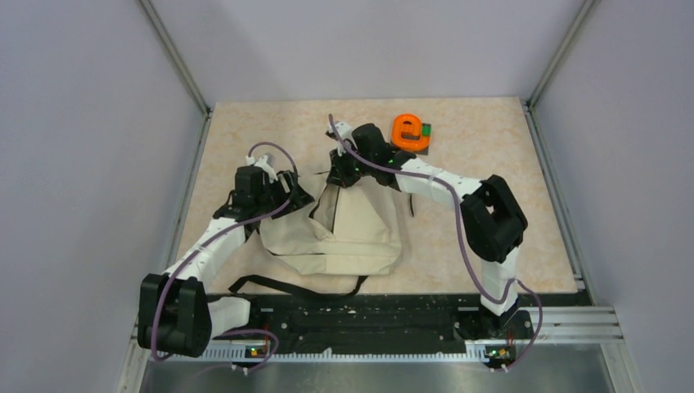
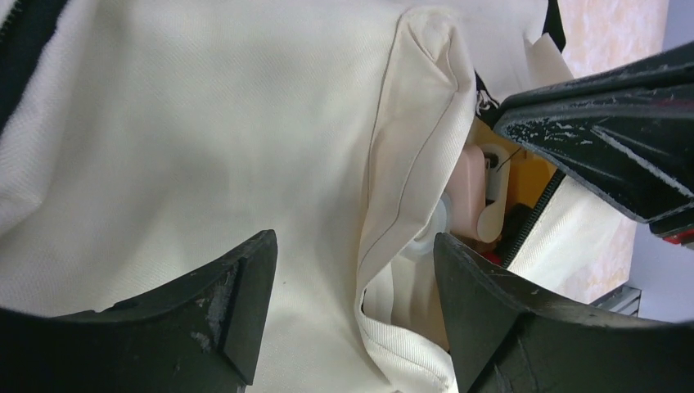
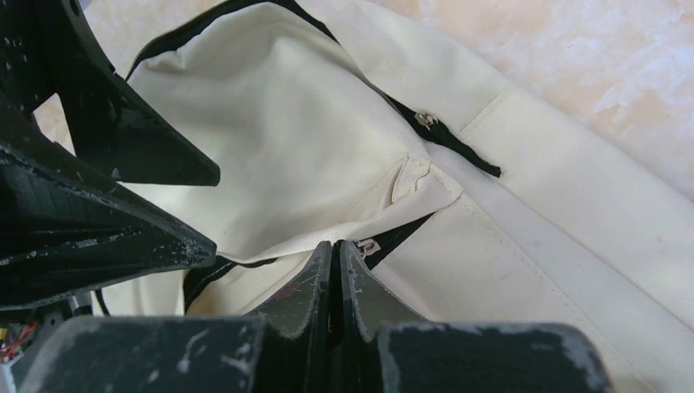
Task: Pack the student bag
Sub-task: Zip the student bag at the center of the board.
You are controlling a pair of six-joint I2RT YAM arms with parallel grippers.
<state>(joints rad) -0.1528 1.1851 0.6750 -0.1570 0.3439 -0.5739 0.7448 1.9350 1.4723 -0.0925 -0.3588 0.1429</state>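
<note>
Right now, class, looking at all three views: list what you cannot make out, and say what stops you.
1. Left wrist view: pink-and-white item inside the student bag, mostly behind a fabric fold.
2. Right wrist view: whether the shut right gripper pinches fabric; its fingers hide it.
3. Top view: orange object, too small to identify.

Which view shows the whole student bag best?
Top external: the student bag shows nearly whole, straps included. Left wrist shows only cream fabric and a gap onto pink and yellow contents. Right wrist shows fabric and a zipper pull.
</note>
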